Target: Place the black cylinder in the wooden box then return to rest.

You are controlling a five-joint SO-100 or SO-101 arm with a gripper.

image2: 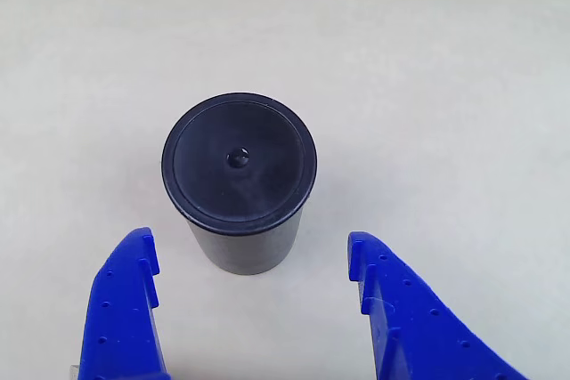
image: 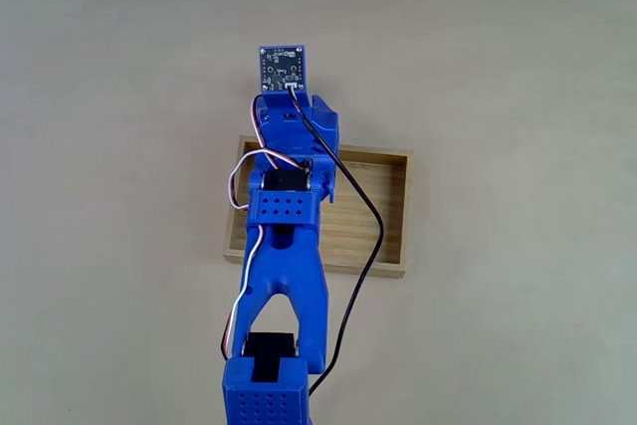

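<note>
Close view, left to right. The left finger of the gripper rises from the lower edge, blue plastic with small dimples along its face. The cylinder stands upright on the table, just ahead of the fingertips and centred on the gap between them. It is matte black and short, with a round flat top, a thin raised rim ring and a small dimple at the centre; the visible side wall is plain. The right finger enters from the lower right, same blue, same dimples. The jaws stand wide apart, wider than the cylinder, and neither finger touches it. Pale bare surface shows on both sides of the cylinder.

Fixed view, taken from above. The box lies flat on the table, a shallow light-wood tray with low walls and a grained floor. The blue arm crosses over the box's left half and reaches beyond its far wall, where a small circuit board sits on top of the wrist. The cylinder probably sits under that board, past the box's far wall, but the arm hides the spot. A black cable runs from the board back across the box floor.
</note>
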